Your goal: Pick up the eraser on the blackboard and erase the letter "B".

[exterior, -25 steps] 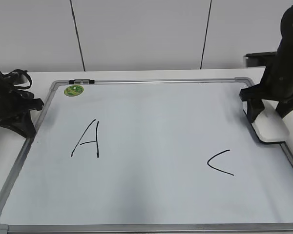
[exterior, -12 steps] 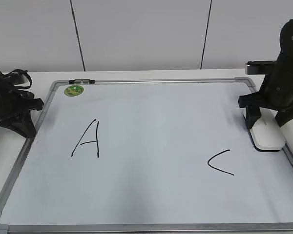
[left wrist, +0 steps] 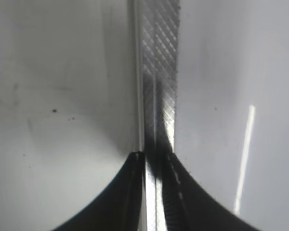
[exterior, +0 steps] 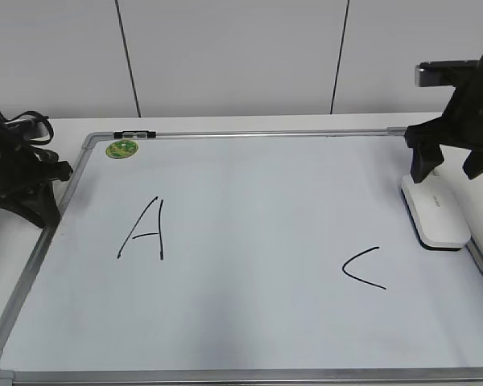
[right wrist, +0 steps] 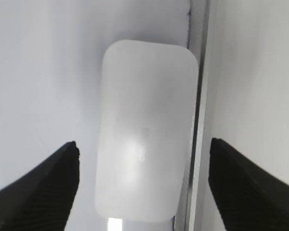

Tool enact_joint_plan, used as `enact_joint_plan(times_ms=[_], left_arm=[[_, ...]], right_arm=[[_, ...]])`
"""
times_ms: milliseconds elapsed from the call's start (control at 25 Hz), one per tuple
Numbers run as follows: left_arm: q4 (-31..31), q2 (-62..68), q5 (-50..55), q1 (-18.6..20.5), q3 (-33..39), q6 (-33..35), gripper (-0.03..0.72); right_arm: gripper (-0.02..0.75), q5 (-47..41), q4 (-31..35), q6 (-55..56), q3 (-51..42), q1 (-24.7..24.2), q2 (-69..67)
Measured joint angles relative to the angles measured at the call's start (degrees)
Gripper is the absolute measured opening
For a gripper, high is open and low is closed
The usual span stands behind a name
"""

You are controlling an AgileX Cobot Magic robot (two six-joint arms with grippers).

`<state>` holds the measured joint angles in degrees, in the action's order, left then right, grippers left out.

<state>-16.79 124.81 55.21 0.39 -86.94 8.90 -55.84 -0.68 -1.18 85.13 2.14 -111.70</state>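
Observation:
The white eraser (exterior: 435, 212) lies flat on the blackboard (exterior: 249, 185) by its right frame; it also shows in the right wrist view (right wrist: 144, 130). My right gripper (exterior: 451, 165) hangs open above its far end, jaws wide apart on either side and clear of it (right wrist: 143, 185). No letter "B" shows on the board; only a black "A" (exterior: 145, 231) and a black "C" (exterior: 362, 268). My left gripper (exterior: 28, 205) rests at the board's left edge, jaws nearly together over the grey frame (left wrist: 156, 159).
A round green sticker (exterior: 121, 149) sits at the board's top left, with a small black-and-silver clip (exterior: 134, 133) on the top frame. The board's grey frame (exterior: 474, 253) runs right beside the eraser. A white wall stands behind the table.
My right gripper has let go of the eraser and risen away toward the back; the eraser now lies free on the board. The left arm has not moved.

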Motion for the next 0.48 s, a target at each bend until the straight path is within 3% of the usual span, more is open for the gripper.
enact_joint_plan(times_ms=[240, 360, 480], left_arm=[[0.0, 0.2, 11.2, 0.0, -8.0, 0.1, 0.361], [0.0, -2.0, 12.9, 0.0, -9.8, 0.1, 0.433], [0.1, -6.3, 13.8, -0.2, -10.0, -0.1, 0.451]], right_arm=[[0.615, -2.0, 4.9, -5.0, 0.0, 0.0, 7.3], [0.61, -5.0, 5.7, -6.7, 0.0, 0.0, 11.5], [0.605, -8.8, 6.0, -8.0, 0.0, 0.0, 15.8]])
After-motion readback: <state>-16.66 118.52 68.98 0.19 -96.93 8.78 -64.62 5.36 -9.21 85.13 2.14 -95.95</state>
